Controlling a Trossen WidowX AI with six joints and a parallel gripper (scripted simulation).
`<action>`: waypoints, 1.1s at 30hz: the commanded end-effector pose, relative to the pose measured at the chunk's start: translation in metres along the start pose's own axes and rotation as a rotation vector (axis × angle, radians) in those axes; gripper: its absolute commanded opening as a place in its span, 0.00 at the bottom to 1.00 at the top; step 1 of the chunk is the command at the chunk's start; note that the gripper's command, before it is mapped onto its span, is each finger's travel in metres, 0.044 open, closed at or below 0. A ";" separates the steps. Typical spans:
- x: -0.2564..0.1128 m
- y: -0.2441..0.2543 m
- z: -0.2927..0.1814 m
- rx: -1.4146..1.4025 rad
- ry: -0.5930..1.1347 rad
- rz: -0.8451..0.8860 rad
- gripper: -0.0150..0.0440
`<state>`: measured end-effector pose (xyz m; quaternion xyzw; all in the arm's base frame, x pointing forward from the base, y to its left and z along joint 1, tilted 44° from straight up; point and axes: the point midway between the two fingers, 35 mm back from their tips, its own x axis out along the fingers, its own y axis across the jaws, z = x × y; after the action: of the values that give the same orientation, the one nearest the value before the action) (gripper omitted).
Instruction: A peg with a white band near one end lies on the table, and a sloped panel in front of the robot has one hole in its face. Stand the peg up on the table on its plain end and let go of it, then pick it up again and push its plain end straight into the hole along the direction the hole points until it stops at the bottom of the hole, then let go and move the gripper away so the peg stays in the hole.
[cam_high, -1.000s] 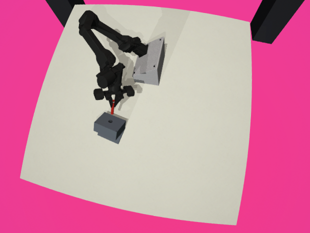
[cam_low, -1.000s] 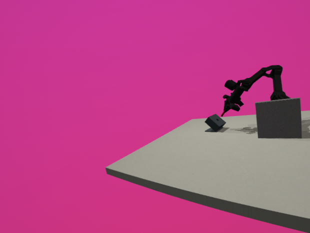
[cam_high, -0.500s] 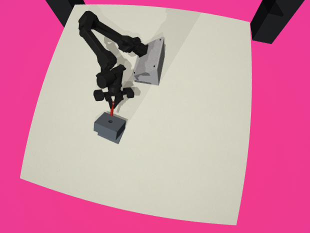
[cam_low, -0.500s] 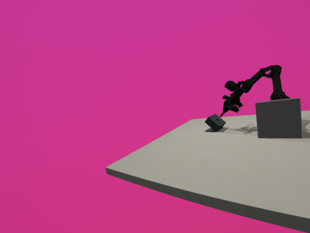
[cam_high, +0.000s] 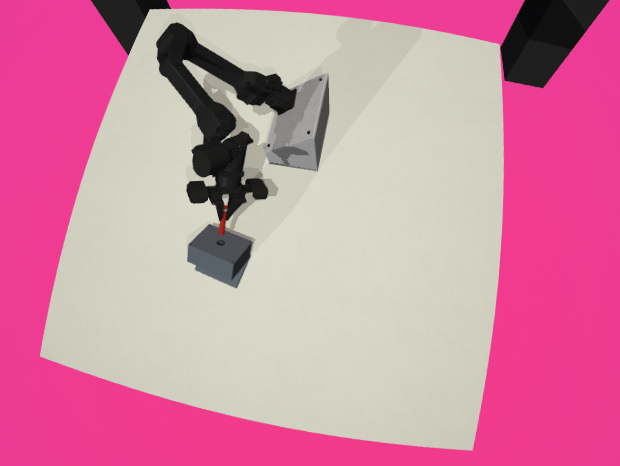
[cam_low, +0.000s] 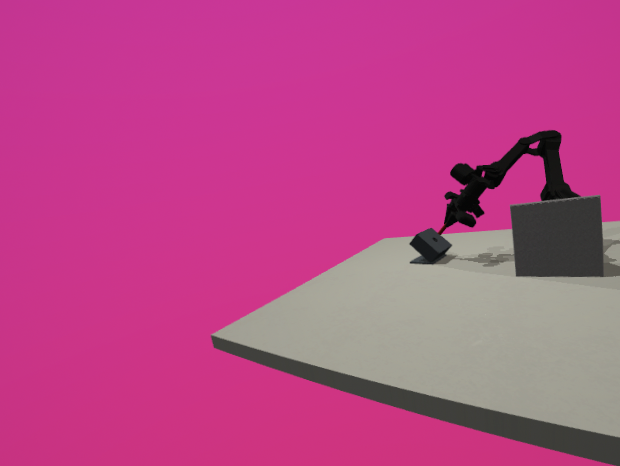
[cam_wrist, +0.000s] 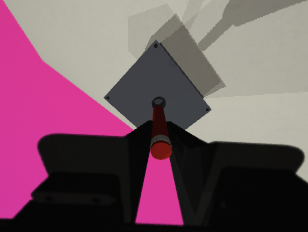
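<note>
The red peg is in my gripper, which is shut on it. The white-banded end points back toward the wrist; the plain end points down at the dark sloped panel. The plain end is just short of the hole in the panel's face, with a small gap in the top and exterior views. In the wrist view the peg lines up closely with the hole, and its tip overlaps the hole's near rim.
A larger grey wedge-shaped block stands beside the arm, its sloped face toward the arm's base. The table has an edge beyond the dark panel. Dark posts stand at the top corners in the top view.
</note>
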<state>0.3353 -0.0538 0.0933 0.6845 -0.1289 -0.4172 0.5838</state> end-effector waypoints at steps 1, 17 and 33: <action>0.004 -0.001 0.000 -0.005 0.004 0.001 0.25; 0.022 -0.001 0.001 0.000 0.005 0.010 0.25; 0.022 -0.001 0.001 0.002 0.003 0.011 0.25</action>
<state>0.3468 -0.0684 0.0841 0.6847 -0.1312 -0.4128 0.5861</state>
